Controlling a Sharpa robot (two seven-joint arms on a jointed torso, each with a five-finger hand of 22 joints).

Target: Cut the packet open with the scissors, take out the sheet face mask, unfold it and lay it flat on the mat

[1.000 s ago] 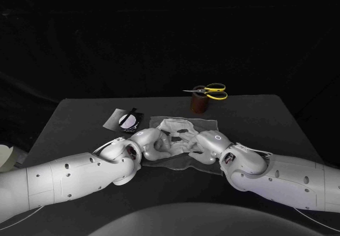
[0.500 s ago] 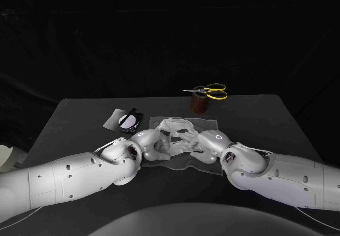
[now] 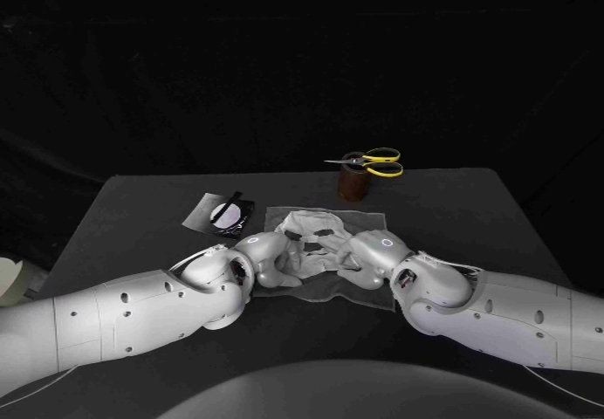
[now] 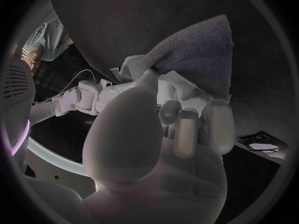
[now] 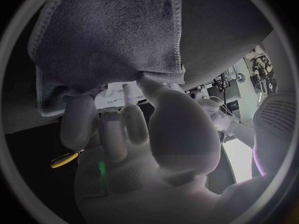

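Observation:
The white sheet face mask point(image 3: 315, 234) is held partly spread above the grey mat point(image 3: 330, 290) at the table's middle. My left hand point(image 3: 267, 253) is on the mask's left side and my right hand point(image 3: 365, 253) on its right side, both low over the mat. In the left wrist view my left hand point(image 4: 174, 129) curls its fingers and thumb around the mask point(image 4: 184, 87) in front of the mat point(image 4: 199, 50). My right hand point(image 5: 124, 129) likewise pinches the mask point(image 5: 115, 90) at the mat's point(image 5: 112, 35) edge. The cut black packet point(image 3: 221, 213) lies left of the mat.
The yellow-handled scissors point(image 3: 375, 161) lie across the top of a brown holder point(image 3: 353, 183) behind the mat, near the table's far edge. Both forearms cover the table's near part.
Both hands have stayed nearly still over the mat, and the mask between them looks much the same.

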